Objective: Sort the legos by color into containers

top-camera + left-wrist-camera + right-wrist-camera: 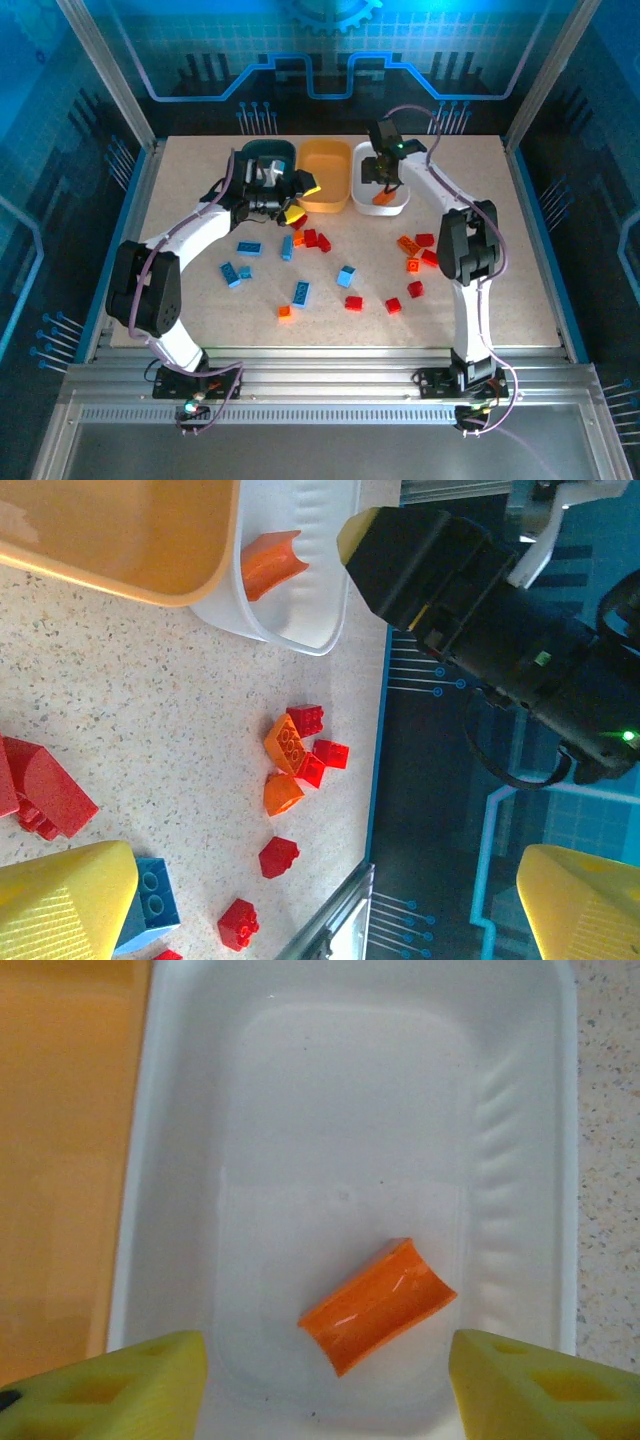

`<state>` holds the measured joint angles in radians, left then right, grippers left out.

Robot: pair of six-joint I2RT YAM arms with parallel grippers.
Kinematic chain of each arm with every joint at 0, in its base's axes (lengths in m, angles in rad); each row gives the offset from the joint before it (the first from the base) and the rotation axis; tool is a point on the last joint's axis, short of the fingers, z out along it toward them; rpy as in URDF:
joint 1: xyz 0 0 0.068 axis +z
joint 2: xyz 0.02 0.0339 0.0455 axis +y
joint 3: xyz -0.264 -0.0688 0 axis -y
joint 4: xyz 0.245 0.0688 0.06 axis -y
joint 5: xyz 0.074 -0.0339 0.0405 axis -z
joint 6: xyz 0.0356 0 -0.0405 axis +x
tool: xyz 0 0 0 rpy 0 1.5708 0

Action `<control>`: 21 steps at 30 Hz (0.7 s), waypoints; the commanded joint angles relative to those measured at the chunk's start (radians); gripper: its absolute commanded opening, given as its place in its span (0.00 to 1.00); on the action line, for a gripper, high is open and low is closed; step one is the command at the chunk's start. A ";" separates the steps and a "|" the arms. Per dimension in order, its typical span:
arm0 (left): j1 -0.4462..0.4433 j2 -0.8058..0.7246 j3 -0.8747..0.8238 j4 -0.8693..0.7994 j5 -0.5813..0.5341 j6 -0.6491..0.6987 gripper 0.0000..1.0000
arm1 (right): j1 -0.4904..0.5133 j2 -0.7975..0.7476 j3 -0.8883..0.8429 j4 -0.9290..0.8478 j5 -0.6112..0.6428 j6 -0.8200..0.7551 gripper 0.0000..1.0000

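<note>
Hovering open-fingered, the right hand [330, 1390] has the orange lego [378, 1305] loose beneath it, slanted in the white tray [350, 1100]; the wide-spread left hand [322, 902] sits nearer the red legos [317, 240].

No readable text, labels, brand names or numbers on anything here. The closest thing to a sign is a pale gear outline [331, 10] printed at the top of the blue translucent back panel [200, 45]. Light-blue circuit-style lines [320, 72] run below it. Both are pure graphics with no letters or digits.
</note>
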<state>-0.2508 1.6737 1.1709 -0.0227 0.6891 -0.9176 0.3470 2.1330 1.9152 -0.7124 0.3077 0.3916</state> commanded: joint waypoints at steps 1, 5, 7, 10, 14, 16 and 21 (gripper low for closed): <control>0.007 -0.013 0.033 -0.031 0.011 0.020 0.99 | 0.069 -0.201 -0.135 0.024 0.056 0.020 0.66; 0.018 -0.014 0.029 -0.056 -0.009 0.012 0.99 | 0.206 -0.392 -0.451 0.110 0.124 0.153 0.69; 0.029 -0.015 0.029 -0.070 -0.016 0.005 0.99 | 0.288 -0.437 -0.568 0.132 0.156 0.227 0.75; 0.052 -0.026 0.018 -0.078 -0.034 -0.016 0.99 | 0.409 -0.448 -0.698 0.148 0.157 0.358 0.81; 0.088 -0.045 0.003 -0.062 -0.039 -0.033 0.99 | 0.520 -0.393 -0.715 0.095 0.171 0.460 0.84; 0.102 -0.049 0.001 -0.056 -0.034 -0.042 0.99 | 0.557 -0.365 -0.714 0.065 0.183 0.507 0.85; 0.107 -0.068 -0.004 -0.061 -0.043 -0.030 0.99 | 0.588 -0.283 -0.710 0.067 0.145 0.560 0.83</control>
<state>-0.1448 1.6474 1.1717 -0.0582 0.6502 -0.9298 0.9272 1.8004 1.1999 -0.6205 0.4446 0.8616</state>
